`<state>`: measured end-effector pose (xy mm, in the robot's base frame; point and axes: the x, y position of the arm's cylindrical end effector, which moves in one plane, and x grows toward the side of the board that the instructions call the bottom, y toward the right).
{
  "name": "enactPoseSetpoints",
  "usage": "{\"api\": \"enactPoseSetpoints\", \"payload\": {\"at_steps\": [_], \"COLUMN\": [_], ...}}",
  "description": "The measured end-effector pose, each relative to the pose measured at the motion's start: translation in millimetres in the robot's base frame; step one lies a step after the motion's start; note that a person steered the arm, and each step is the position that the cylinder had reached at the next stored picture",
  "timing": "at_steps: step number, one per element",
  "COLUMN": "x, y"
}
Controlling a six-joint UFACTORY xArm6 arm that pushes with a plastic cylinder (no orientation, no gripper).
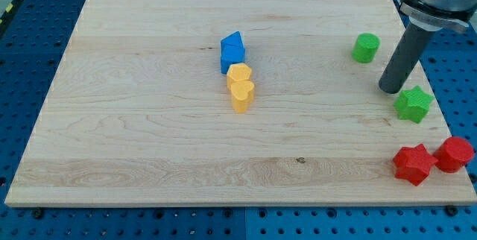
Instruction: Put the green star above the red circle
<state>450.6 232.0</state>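
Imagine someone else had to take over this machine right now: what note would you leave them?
My tip rests on the board just up-left of the green star, close against it.
The red circle sits at the board's bottom-right corner, beside the red star.
Done: the green star is on the right side, higher than the red circle but left of it.
Left: nudge it right until it is straight above the circle.

A wooden board point(149, 143) lies on a blue pegboard table point(30, 83). Near the frame's centre a blue block point(232, 51) touches a yellow hexagon point(241, 91) just below it. A green cylinder point(365, 48) stands at upper right; a red star point(413, 164) sits at lower right.
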Motion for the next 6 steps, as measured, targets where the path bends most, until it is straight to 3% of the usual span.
{"api": "enactPoseSetpoints", "payload": {"at_steps": [6], "x": [32], "y": [40]}}
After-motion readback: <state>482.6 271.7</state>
